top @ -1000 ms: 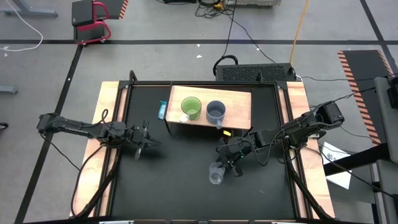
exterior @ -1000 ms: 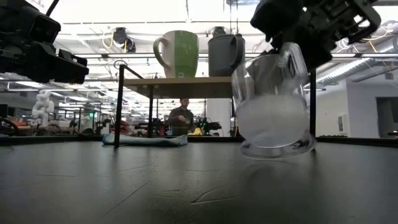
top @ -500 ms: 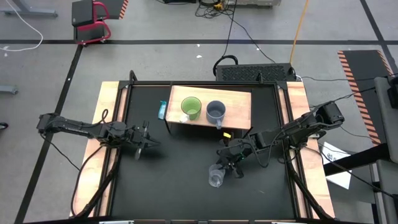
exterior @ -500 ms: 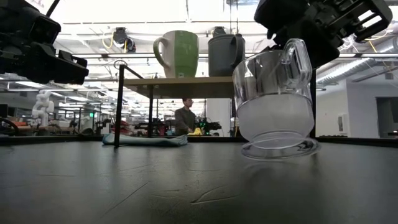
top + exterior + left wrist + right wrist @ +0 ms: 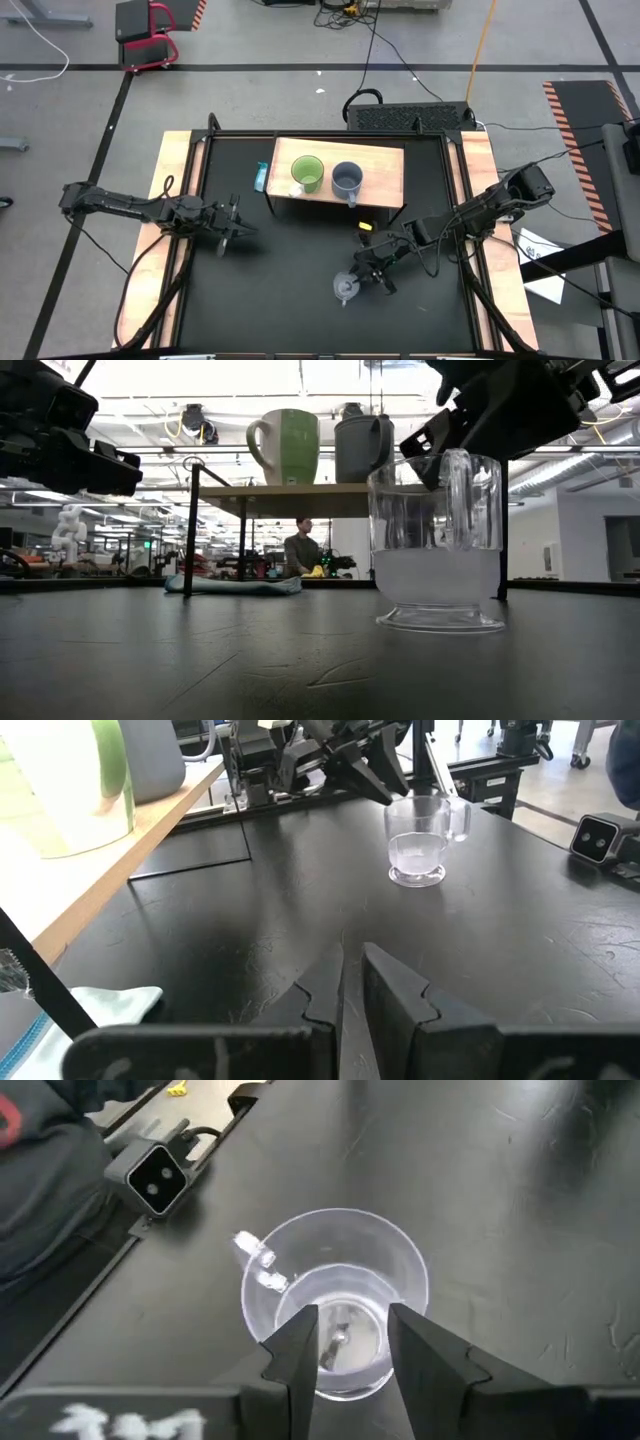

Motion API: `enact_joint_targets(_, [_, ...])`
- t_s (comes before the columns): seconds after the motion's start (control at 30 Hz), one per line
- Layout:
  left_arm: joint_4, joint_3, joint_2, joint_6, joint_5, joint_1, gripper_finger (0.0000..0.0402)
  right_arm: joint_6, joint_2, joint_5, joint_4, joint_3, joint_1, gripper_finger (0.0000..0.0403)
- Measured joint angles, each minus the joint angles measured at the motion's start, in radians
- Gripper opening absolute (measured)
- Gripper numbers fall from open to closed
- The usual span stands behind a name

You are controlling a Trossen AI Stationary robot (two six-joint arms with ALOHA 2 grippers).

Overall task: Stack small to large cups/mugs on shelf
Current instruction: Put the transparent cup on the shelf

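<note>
The clear glass cup [image 5: 345,288] stands upright on its base on the black tabletop, near the middle. Its handle [image 5: 478,495] is on its near side. My right gripper [image 5: 372,270] comes slanting down at the cup's far-right side. In the right wrist view its fingers are parted, with their tips [image 5: 300,1335] over the cup's mouth [image 5: 335,1305]. The lime-green mug [image 5: 307,174] and the grey-blue mug [image 5: 347,180] stand side by side on the tan shelf [image 5: 385,165]. My left gripper [image 5: 238,226] waits at the table's left, its fingers [image 5: 352,952] close together around nothing. My right gripper reaches the glass cup's rim on the side away from the handle, slanting down from the table's far right. Both fingertips [image 5: 420,1340] show over the cup's inside with a gap between them. I cannot tell whether they touch the rim. The cup stands on the table.
A teal cloth [image 5: 261,178] lies by the shelf's left leg. A small yellow thing [image 5: 365,226] is on my right gripper. A camera block [image 5: 150,1175] sits at the near edge. A person [image 5: 300,550] shows beyond the table. Bare tabletop [image 5: 290,280] lies left of the cup.
The glass cup was tilted with its base partly raised. It has come down and now stands level on the table, a little nearer the near edge. My right gripper has gone toward the near edge with it and rolled slightly.
</note>
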Motion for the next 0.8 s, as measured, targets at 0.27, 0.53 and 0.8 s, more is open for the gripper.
enact_joint_targets(0.27, [0.001, 0.0, 0.0, -0.007, 0.0, 0.0, 0.0042, 0.008, 0.0, 0.084, 0.004, 0.001, -0.006, 0.0116])
enact_joint_targets(0.53, [0.002, 0.0, 0.0, -0.006, 0.0, 0.0, 0.0042, 0.043, 0.0, 0.077, 0.004, 0.001, -0.006, 0.0116])
enact_joint_targets(0.8, [0.002, 0.0, 0.0, -0.003, 0.0, 0.0, 0.0042, 0.072, -0.001, 0.077, -0.027, 0.001, 0.0, 0.0116])
